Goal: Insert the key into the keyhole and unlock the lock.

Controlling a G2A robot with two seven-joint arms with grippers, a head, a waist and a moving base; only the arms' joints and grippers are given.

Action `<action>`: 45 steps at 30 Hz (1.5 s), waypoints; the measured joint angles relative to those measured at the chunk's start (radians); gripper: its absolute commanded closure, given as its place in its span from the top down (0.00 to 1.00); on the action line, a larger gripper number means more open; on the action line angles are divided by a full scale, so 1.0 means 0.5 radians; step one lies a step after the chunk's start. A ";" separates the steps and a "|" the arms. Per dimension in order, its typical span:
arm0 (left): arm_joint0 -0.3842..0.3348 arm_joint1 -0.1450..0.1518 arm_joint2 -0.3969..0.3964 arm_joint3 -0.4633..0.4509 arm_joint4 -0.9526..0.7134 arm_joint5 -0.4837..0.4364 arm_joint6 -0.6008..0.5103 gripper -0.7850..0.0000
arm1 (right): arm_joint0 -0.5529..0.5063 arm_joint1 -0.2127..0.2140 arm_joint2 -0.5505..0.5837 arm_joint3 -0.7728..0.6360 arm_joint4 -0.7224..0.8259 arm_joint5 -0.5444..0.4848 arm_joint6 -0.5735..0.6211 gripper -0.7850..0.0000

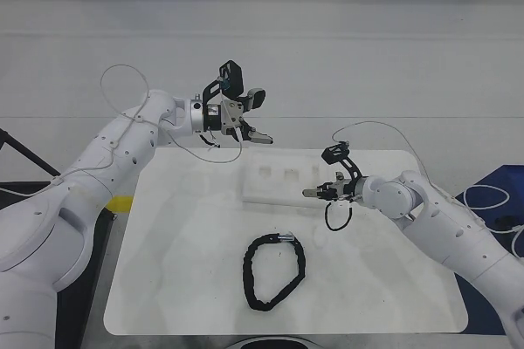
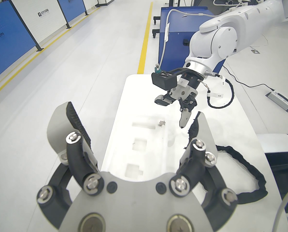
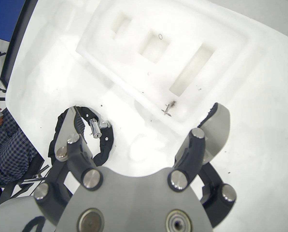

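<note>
right claw [image 3: 144, 112] spread wide and empty, low over the foam tray [image 3: 139, 8]. the key [image 3: 167, 109] lies on the tray's rim just ahead, between its fingers. chain lock [image 3: 106, 143] sits on the table [image 1: 375, 288] beside 1 finger. left claw [image 2: 134, 114] gapes wide too, raised, well apart.
</note>
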 measured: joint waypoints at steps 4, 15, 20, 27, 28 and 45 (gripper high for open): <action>0.000 0.000 0.000 0.000 0.000 0.000 0.000 1.00 | -0.072 -0.013 0.022 0.004 0.058 -0.006 -0.056 1.00; 0.000 0.000 0.000 0.000 0.000 0.000 0.000 1.00 | -0.056 -0.140 -0.045 0.133 -0.008 0.024 -0.008 1.00; 0.000 0.000 0.000 0.000 0.000 0.000 0.000 1.00 | -0.020 -0.218 -0.069 0.257 -0.011 0.041 -0.017 0.93; 0.000 0.000 0.000 0.000 0.000 0.000 0.000 1.00 | 0.019 -0.293 -0.091 0.348 -0.099 0.216 0.042 0.48; 0.000 0.000 0.000 0.000 0.000 0.000 0.000 1.00 | 0.023 -0.302 -0.094 0.350 -0.123 0.243 0.061 0.47; 0.000 0.000 0.000 0.000 0.000 0.000 0.000 1.00 | -0.013 -0.347 -0.029 0.292 -0.351 0.540 0.252 0.36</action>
